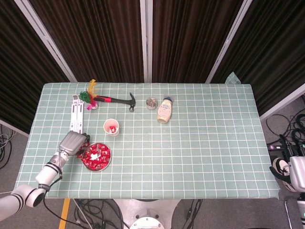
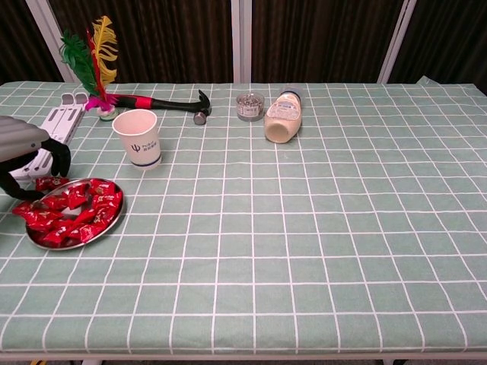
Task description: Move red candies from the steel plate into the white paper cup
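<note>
I work in a lab test bay: dark curtains (image 1: 95, 38) hang at 12 o'clock, loose cables (image 1: 286, 138) sprawl at 3 o'clock beside my checked-cloth table (image 1: 205, 143).

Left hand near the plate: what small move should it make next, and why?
Probably lower the fingers onto one candy at the plate's far-left edge and pinch it. The left hand hovers at the steel plate with fingers curled and seemingly empty, the red candies are still piled there, and the paper cup stands just behind.
</note>
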### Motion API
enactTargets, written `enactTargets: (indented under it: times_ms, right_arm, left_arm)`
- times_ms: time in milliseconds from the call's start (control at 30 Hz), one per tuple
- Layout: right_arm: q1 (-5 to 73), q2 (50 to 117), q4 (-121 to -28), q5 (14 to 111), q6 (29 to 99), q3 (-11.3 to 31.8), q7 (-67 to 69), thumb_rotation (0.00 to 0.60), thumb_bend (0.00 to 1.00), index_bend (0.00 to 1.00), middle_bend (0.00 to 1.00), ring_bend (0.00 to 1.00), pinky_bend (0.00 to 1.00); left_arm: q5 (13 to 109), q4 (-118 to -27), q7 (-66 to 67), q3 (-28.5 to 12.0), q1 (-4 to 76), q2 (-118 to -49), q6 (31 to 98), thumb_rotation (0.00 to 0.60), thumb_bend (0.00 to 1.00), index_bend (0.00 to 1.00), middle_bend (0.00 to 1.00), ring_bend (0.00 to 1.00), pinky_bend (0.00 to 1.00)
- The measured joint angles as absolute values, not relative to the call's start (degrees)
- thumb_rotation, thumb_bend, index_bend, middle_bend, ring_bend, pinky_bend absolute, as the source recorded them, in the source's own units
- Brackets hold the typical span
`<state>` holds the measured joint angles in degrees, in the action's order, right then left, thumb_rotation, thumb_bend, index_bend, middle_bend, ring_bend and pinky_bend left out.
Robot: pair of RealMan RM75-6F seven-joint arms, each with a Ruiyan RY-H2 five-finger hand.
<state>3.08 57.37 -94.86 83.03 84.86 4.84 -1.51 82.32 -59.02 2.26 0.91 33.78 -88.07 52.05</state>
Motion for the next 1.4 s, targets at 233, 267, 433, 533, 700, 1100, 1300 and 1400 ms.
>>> enactTargets:
  times_ms: [233,267,433,533,700,1100,1300,1400]
  right_arm:
    - [3.1,57.4,-95.0,82.8,84.7,4.9,-1.7,0.600,0.10,0.06,0.22,0.08,0.27]
    - [3.1,57.3,-95.1,82.8,84.7,4.9,-1.8,0.600,0.10,0.06,0.22,0.08,0.27]
    - [3.0,57.3,-95.2,82.7,84.8,4.9,-1.9,0.600,0.10,0.06,0.22,0.08,0.27]
    - [3.0,57.2,-95.3,82.7,84.8,4.8,-2.0,0.600,0.10,0.06,0.22,0.08,0.27]
    - [3.0,57.1,-95.5,82.7,84.9,4.9,-2.1,0.600,0.10,0.06,0.22,0.08,0.27]
    - [2.7,57.0,-95.3,83.0,85.3,4.8,-1.6,0.600,0.10,0.06,0.23,0.08,0.27]
    - [2.6,56.9,-95.1,82.8,85.3,4.8,-1.3,0.600,0.10,0.06,0.23,0.08,0.27]
    - [2.5,57.0,-95.1,82.7,85.3,4.8,-1.2,0.600,0.10,0.06,0.23,0.08,0.27]
  left_arm:
    - [82.7,-56.7,0.4,1.1,33.8,-89.2,51.4,0.600,0.24,0.51,0.55,0.81,1.00]
    - [82.7,-56.5,0.3,1.1,33.8,-89.3,51.4,0.600,0.24,0.52,0.56,0.82,1.00]
    - [82.9,-54.9,-1.6,1.1,33.6,-90.2,51.8,0.600,0.27,0.57,0.61,0.83,1.00]
    - [83.4,-53.2,-3.0,1.2,33.3,-91.0,52.5,0.600,0.31,0.61,0.64,0.84,1.00]
    - [83.9,-50.7,-5.4,1.3,32.9,-91.9,53.3,0.600,0.39,0.64,0.68,0.85,1.00]
    - [84.2,-58.1,-7.7,-0.6,31.6,-87.4,59.0,0.600,0.43,0.65,0.69,0.86,1.00]
    - [84.0,-66.8,-7.2,-4.9,34.2,-82.8,60.5,0.600,0.43,0.64,0.69,0.85,1.00]
    - [83.6,-68.0,-6.6,-7.2,37.0,-82.3,59.6,0.600,0.43,0.64,0.68,0.85,1.00]
